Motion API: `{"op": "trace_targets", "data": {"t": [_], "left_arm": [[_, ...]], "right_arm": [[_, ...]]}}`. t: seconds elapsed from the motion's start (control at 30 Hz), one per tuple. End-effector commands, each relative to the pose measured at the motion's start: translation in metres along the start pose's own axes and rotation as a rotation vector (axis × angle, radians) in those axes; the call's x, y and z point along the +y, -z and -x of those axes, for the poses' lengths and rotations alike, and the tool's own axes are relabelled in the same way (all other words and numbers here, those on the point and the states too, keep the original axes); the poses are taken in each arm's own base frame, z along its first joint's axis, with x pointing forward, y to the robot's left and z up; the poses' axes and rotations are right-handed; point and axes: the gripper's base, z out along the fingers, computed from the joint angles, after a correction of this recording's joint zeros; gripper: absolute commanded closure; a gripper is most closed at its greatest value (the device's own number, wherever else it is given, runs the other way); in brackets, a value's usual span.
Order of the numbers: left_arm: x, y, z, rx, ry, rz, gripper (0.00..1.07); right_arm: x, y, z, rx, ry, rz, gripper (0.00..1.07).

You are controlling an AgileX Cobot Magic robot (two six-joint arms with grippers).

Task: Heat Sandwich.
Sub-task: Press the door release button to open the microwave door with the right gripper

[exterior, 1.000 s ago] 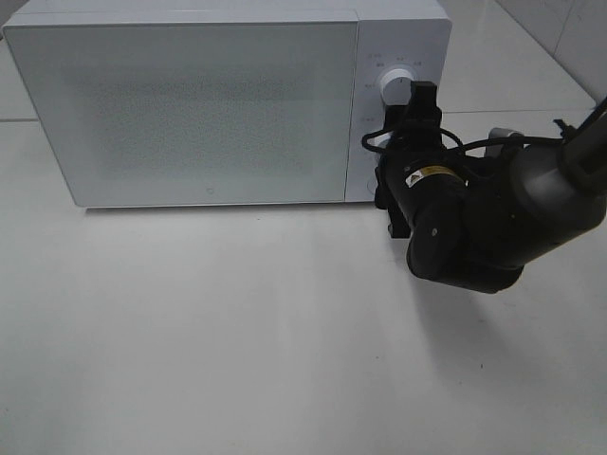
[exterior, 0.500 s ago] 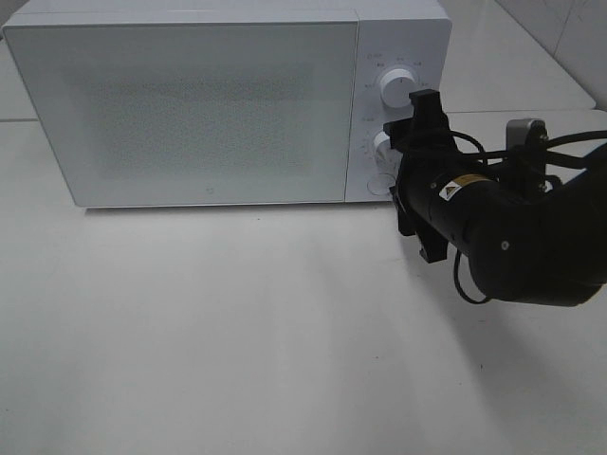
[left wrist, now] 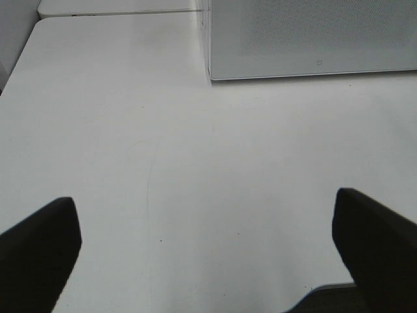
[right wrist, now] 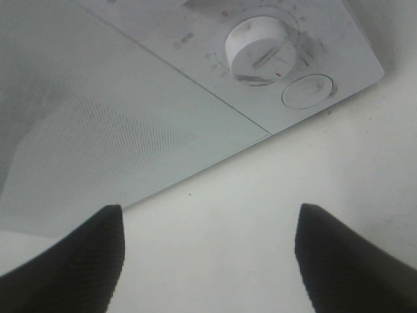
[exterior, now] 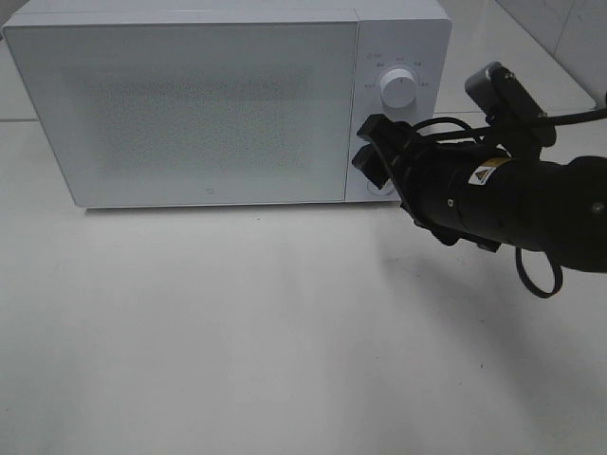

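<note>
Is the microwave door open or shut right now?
Shut: the microwave door sits flush against the control panel, with no gap along its edge.

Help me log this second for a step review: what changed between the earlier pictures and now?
The right hand swung from pointing up beside the microwave's upper dial down and round, so it now points left at the lower dial. Its arm shifted right. The hand stayed open, gripping nothing. The microwave did not move and its door stayed shut.
</note>
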Motion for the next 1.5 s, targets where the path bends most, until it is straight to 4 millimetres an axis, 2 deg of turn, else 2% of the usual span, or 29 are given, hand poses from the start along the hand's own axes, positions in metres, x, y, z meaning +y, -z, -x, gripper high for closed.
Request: {"op": "trace_targets", "data": {"t": [0.03,0.07,0.2,0.4,0.63,0.87,0.93,1.0,1.13,1.17,1.27,1.3,1.43,1.5], "left_arm": [[-0.001,0.003,-0.001,-0.031,-0.001,-0.004,0.09],[-0.001,0.003,-0.001,-0.031,-0.001,-0.004,0.09],[-0.001,0.003,-0.001,-0.031,-0.001,-0.004,0.09],[-0.001,0.003,-0.001,-0.031,-0.001,-0.004,0.09],[-0.001,0.003,-0.001,-0.031,-0.001,-0.004,0.09],[-0.001,0.003,-0.001,-0.031,-0.001,-0.004,0.09],[-0.001,0.003,-0.001,-0.031,-0.001,-0.004,0.09],[-0.001,0.003,-0.001,-0.031,-0.001,-0.004,0.09],[-0.001,0.003,-0.001,-0.031,-0.001,-0.004,0.09],[-0.001,0.003,-0.001,-0.031,-0.001,-0.004,0.09],[-0.001,0.003,-0.001,-0.031,-0.001,-0.004,0.09],[-0.001,0.003,-0.001,-0.031,-0.001,-0.004,0.09],[-0.001,0.003,-0.001,-0.031,-0.001,-0.004,0.09],[-0.001,0.003,-0.001,-0.031,-0.001,-0.004,0.09]], "right_arm": [[-0.001,0.011,0.004,0.075,0.202,-0.014,0.39],[-0.001,0.011,0.004,0.075,0.202,-0.014,0.39],[-0.008,0.026,0.01,0.179,0.41,-0.033,0.39],[-0.015,0.042,0.016,0.274,0.556,-0.052,0.39],[-0.015,0.078,0.021,0.399,0.709,-0.073,0.39],[-0.011,0.106,0.026,0.486,0.765,-0.097,0.39],[-0.012,0.12,0.026,0.505,0.788,-0.103,0.39],[-0.013,0.124,0.026,0.516,0.791,-0.105,0.39],[-0.012,0.151,0.027,0.53,0.8,-0.098,0.39],[-0.012,0.151,0.027,0.53,0.8,-0.098,0.39],[-0.013,0.174,0.027,0.512,0.807,-0.083,0.39],[-0.013,0.174,0.027,0.512,0.807,-0.083,0.39],[-0.018,0.209,0.025,0.461,0.82,-0.052,0.39],[-0.019,0.216,0.025,0.448,0.827,-0.05,0.39]]}}
